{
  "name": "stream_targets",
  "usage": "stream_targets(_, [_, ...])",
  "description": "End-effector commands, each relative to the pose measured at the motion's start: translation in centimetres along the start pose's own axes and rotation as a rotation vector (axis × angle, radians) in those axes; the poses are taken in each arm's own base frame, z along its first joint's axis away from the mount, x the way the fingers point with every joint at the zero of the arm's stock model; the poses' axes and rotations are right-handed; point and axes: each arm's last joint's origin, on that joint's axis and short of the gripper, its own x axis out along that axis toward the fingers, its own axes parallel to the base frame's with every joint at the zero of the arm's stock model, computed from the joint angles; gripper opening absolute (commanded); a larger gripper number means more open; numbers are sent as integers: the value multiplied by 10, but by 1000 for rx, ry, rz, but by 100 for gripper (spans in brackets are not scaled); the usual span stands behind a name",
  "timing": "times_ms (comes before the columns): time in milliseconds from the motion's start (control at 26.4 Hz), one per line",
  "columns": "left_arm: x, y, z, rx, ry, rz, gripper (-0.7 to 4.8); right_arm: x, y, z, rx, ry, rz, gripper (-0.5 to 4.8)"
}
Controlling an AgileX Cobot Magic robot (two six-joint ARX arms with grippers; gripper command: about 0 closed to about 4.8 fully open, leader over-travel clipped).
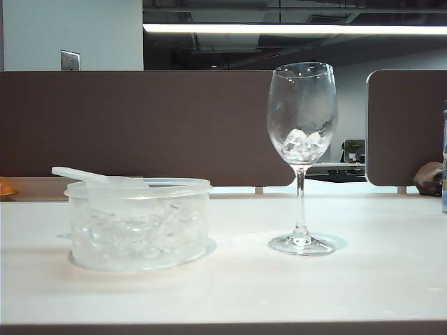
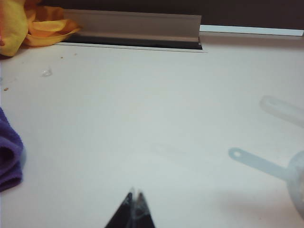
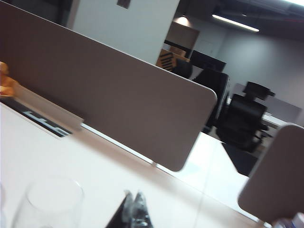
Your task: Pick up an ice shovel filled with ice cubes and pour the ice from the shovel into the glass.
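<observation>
The ice shovel (image 1: 98, 176) lies flat across the rim of a round clear tub (image 1: 140, 230) full of ice cubes (image 1: 150, 234). Its thin handle sticks out to the left. To the right of the tub stands the glass (image 1: 302, 125), upright, fogged, with a few ice cubes (image 1: 302, 143) in its bowl. No gripper shows in the exterior view. In the left wrist view my left gripper (image 2: 134, 194) is shut and empty over bare table, with the shovel handle (image 2: 282, 108) far off to one side. My right gripper (image 3: 134, 199) is shut, empty and wet, away from the glass rim (image 3: 28, 209).
Brown partition panels (image 1: 140, 125) run behind the table, with a gap behind the glass. An orange cloth (image 2: 33, 23) and a cable slot (image 2: 133, 42) lie at the table's back edge. A purple cloth (image 2: 8, 156) sits near the left gripper. A bottle (image 1: 444, 160) stands at the far right.
</observation>
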Motion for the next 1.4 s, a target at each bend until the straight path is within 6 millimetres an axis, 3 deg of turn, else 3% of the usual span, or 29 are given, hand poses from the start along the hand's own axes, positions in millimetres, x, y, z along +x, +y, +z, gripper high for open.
stream_targets(38, [0,0,-1,-3,8,-3,-2,-11,6,-23,7,-56,-23,-1])
stream_targets(455, [0,0,-1,-3,8,-3,-2,-18,14,-81,117,-56,-190,-1])
stream_targets(758, [0,0,-1,-3,8,-3,-2,-16,17,-101,141,-39,-263,-1])
stream_targets(1023, [0,0,-1,-3,8,-3,-2,-15,19,-108,203,-142,-287,-1])
stream_targets(1401, [0,0,-1,-3,8,-3,-2,-14,23,-120,261,-95,-267,0])
